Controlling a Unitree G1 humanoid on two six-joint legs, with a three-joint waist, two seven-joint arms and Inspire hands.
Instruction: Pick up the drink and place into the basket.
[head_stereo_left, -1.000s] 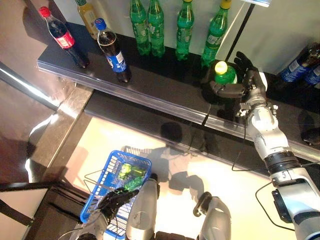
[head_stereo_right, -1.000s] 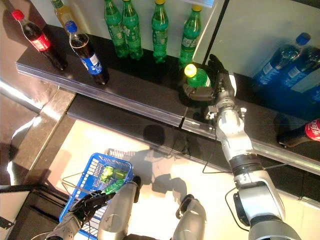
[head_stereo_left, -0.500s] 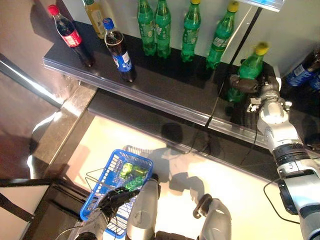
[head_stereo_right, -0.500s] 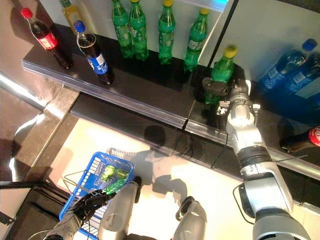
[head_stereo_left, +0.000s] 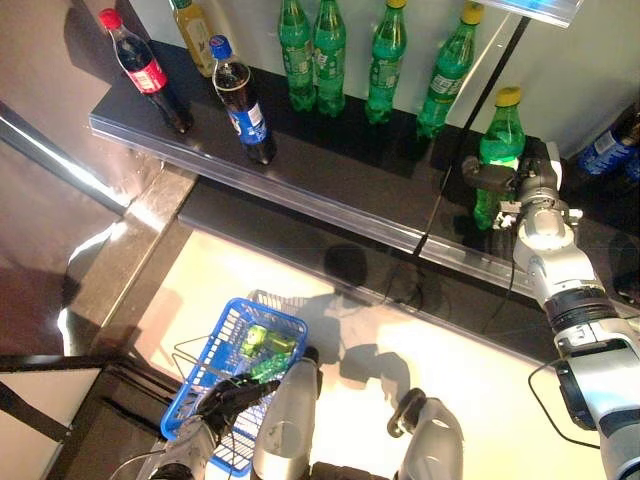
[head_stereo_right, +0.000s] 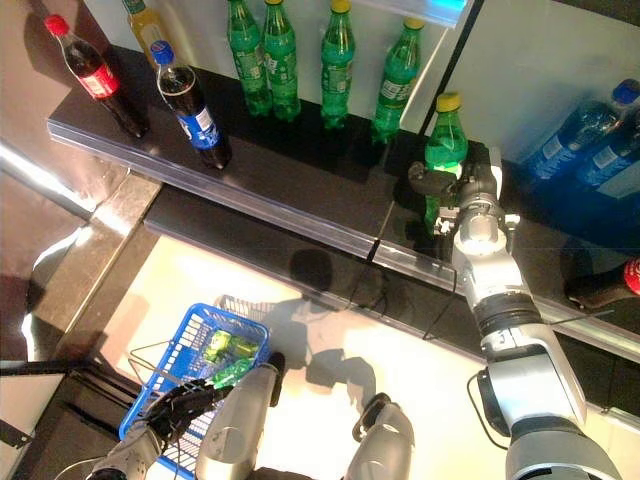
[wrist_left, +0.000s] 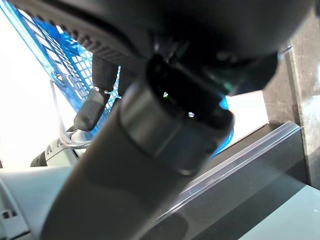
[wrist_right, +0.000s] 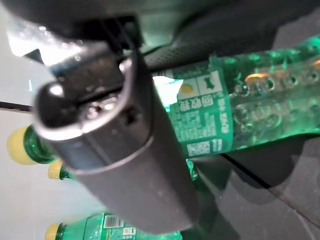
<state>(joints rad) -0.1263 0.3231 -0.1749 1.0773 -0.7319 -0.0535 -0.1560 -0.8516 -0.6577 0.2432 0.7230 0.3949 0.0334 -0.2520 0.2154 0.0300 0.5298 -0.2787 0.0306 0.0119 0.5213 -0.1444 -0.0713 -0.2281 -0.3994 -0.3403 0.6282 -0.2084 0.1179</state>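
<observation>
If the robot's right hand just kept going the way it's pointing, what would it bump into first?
The right hand is shut on a green bottle and points toward the back of the dark shelf. Going straight on, it would probably meet the pale back wall first, though depth is hard to judge.

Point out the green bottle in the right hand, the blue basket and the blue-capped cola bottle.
Green bottle (head_stereo_left: 494, 150), left eye view, on its label.
Right hand (head_stereo_left: 530, 178), left eye view, on its back.
Blue basket (head_stereo_left: 224, 330), left eye view, on its rim.
Blue-capped cola bottle (head_stereo_left: 245, 115), left eye view, on its label.
</observation>
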